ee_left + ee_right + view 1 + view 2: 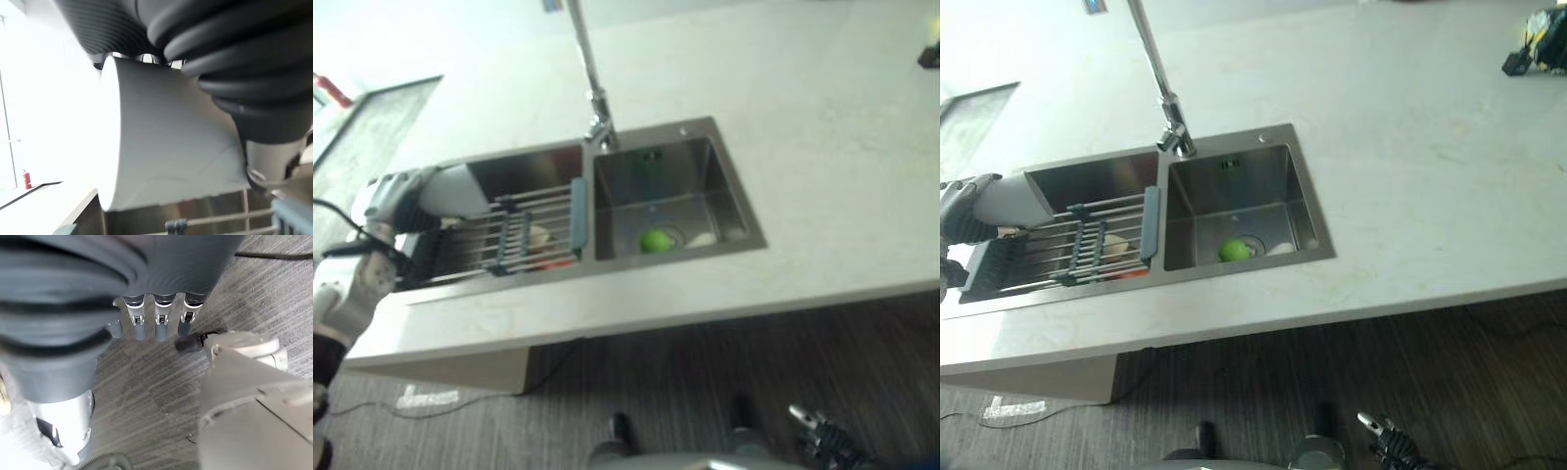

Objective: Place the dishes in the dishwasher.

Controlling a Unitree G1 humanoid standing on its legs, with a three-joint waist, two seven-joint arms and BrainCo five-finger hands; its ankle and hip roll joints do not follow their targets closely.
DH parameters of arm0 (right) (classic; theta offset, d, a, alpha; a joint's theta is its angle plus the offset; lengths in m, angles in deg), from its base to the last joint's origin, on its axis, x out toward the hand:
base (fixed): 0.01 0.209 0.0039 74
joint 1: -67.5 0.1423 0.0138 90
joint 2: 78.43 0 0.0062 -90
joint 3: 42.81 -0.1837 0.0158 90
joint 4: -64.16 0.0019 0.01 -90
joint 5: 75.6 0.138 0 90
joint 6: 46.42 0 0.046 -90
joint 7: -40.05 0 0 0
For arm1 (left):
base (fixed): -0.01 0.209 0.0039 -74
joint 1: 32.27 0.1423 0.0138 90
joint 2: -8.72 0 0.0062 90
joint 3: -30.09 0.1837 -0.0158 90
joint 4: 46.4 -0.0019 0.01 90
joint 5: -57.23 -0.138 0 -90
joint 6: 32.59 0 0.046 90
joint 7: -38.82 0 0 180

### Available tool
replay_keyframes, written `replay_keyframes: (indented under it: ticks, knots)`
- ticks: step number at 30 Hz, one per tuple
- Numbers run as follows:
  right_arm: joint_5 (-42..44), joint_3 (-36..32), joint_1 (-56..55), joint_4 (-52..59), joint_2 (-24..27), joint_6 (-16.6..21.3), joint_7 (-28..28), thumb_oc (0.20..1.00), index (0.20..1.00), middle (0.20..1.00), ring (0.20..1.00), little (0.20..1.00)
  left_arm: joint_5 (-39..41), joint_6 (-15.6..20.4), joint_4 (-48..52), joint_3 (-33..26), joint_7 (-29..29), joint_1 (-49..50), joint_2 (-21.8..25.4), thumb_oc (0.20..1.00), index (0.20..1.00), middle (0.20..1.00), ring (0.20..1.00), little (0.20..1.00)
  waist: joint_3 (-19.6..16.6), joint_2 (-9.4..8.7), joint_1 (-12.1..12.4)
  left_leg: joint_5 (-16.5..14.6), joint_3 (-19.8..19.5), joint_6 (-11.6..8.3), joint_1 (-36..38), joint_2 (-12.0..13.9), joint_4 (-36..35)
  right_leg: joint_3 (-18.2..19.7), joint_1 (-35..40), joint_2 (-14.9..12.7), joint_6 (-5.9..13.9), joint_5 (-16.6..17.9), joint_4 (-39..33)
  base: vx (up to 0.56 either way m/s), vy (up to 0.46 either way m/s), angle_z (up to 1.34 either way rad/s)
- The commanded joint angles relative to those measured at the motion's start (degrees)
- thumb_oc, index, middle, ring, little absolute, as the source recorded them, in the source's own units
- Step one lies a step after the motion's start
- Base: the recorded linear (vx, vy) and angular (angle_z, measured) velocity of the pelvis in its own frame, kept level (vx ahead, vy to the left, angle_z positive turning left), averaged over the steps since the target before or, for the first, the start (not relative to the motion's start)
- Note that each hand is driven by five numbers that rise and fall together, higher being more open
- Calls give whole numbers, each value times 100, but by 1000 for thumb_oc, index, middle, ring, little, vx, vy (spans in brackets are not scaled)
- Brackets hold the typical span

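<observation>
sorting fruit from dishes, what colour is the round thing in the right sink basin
Green, clearest in the left eye view.

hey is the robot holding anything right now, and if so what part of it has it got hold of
Yes. The left hand holds a white cup over the drying rack in the left sink basin, gripping it at the base end, open rim pointing away. The right hand hangs open, holding nothing.

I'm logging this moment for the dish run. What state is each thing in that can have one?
White cup: held in the left hand, lying sideways over the left basin.
Grey wire drying rack: set across the left basin of the steel double sink, dishes beneath.
Green round object: resting by the right basin's drain.
Chrome tap: no water running.
Right hand: hanging low, fingers relaxed, holding nothing.
</observation>
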Motion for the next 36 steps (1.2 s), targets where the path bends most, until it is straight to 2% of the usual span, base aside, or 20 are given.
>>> replay_keyframes:
  ticks: [1,7,12,14,17,18,19,21,22,23,24,25,26,28,29,30,33,36]
  knots:
    - [-137,-244,46,-18,-50,55,0,1000,1000,1000,1000,1000,-241,-142,215,-750,-327,-297,457,200,200,200,200,200,55,-71,57,27,257,-161,140,394,44,-509,306,-609,505,-147,35,53,-118,24]
    - [-175,-295,27,-144,-202,-5,-14,1000,1000,1000,1000,1000,-375,-204,1260,-1343,-395,243,337,200,200,200,200,200,-151,-57,258,39,-62,-169,180,418,44,-512,546,-466,360,-383,83,40,-123,29]
    - [-189,-312,140,-524,-300,-13,193,1000,1000,1000,1000,1000,-353,-344,2077,-1710,-420,720,-189,200,200,200,200,200,-236,28,504,118,-642,-211,66,479,258,-401,625,-100,-23,-898,453,22,-221,36]
    - [-269,-253,160,-590,-330,-8,240,1000,1000,1000,1000,1000,-378,-363,2161,-1828,-420,854,-284,200,200,200,200,200,-238,70,584,276,-765,-245,-33,537,352,-445,634,50,-151,-1035,533,26,-239,60]
    - [-361,-101,227,-762,-372,57,282,1000,1000,1000,1000,1000,-545,-405,2335,-2062,-316,1167,-469,200,200,200,200,200,-218,187,707,895,-940,-362,-261,652,266,-563,701,339,-279,-1116,452,54,-211,61]
    - [-378,-89,230,-789,-378,55,281,1000,1000,1000,1000,1000,-650,-379,2343,-2105,-284,1225,-527,200,200,200,200,200,-173,214,736,1138,-944,-399,-368,667,204,-640,764,411,-288,-1091,369,9,-178,105]
    - [-225,-73,197,-786,-395,56,229,1000,1000,1000,1000,1000,-679,-214,2335,-2106,-299,1233,-578,200,200,200,200,200,-68,206,704,1216,-722,-428,-512,646,214,-838,877,437,-287,-1078,304,-80,-163,165]
    - [-2,-120,175,-729,-390,-40,292,1000,1000,1000,1000,1000,-652,-74,2274,-1933,-346,1053,-645,200,200,200,200,200,38,161,604,998,-126,-379,-644,432,389,-1191,916,388,-285,-1022,256,-226,-107,246]
    - [80,-105,163,-711,-383,-131,415,1000,1000,1000,1000,1000,-651,-87,2252,-1841,-420,1002,-655,200,200,200,200,200,51,132,597,785,-34,-297,-689,267,559,-1249,868,369,-309,-1024,291,-340,-78,209]
    - [0,-170,106,-685,-355,-110,456,1000,1000,1000,1000,1000,-711,58,2224,-1799,-537,1008,-697,200,200,200,200,200,41,34,534,229,324,-23,-657,-94,1054,-1377,716,318,-380,-1001,402,-232,-92,172]
    - [44,-229,91,-701,-352,-93,457,1000,1000,1000,1000,1000,-723,109,2275,-1808,-547,1035,-716,200,200,200,200,200,12,-22,522,-84,339,37,-574,-239,1341,-1333,688,320,-389,-1067,458,-216,-86,122]
    - [88,-274,75,-716,-354,-66,445,1000,1000,1000,1000,1000,-748,168,2307,-1831,-566,1074,-731,200,200,200,200,200,12,-66,519,-246,410,127,-569,-329,1652,-1381,643,311,-424,-1059,515,-151,-76,95]
    - [209,-357,34,-714,-338,-23,479,1000,1000,1000,1000,1000,-763,284,2344,-1854,-624,1104,-743,200,200,200,200,200,15,-121,493,-376,625,174,-584,-343,2261,-1533,622,306,-486,-1064,577,-202,-36,44]
    - [327,-446,-35,-694,-313,74,524,1000,1000,1000,1000,1000,-750,424,2376,-1782,-686,1005,-745,200,200,200,200,200,-19,-151,395,-440,951,148,-486,-259,2643,-1787,558,303,-539,-1009,602,-198,91,96]
    - [440,-480,-97,-669,-290,180,508,1000,1000,1000,1000,1000,-687,549,2331,-1636,-735,834,-707,200,200,200,200,200,-62,-101,266,-640,1242,196,-234,-310,2208,-2001,443,278,-487,-936,686,-161,319,179]
    - [457,-553,-139,-638,-303,240,487,1000,1000,1000,1000,1000,-626,600,2271,-1524,-728,699,-664,200,200,200,200,200,-79,-72,173,-768,1331,289,40,-450,1822,-2071,299,225,-414,-877,832,-126,413,190]
    - [147,-663,-125,-484,-342,218,419,1000,1000,1000,1000,1000,-724,600,2316,-1367,-700,560,-657,200,200,200,200,200,-69,-69,148,-1156,932,603,506,-971,929,-1953,-145,153,-203,-725,1178,-142,386,99]
    - [46,-651,-164,-329,-448,200,327,1000,1000,1000,1000,1000,-724,597,2565,-1468,-513,534,-573,200,200,200,200,200,-16,-145,266,-1106,651,735,557,-1102,558,-1997,-366,16,-5,-638,1476,-150,211,32]
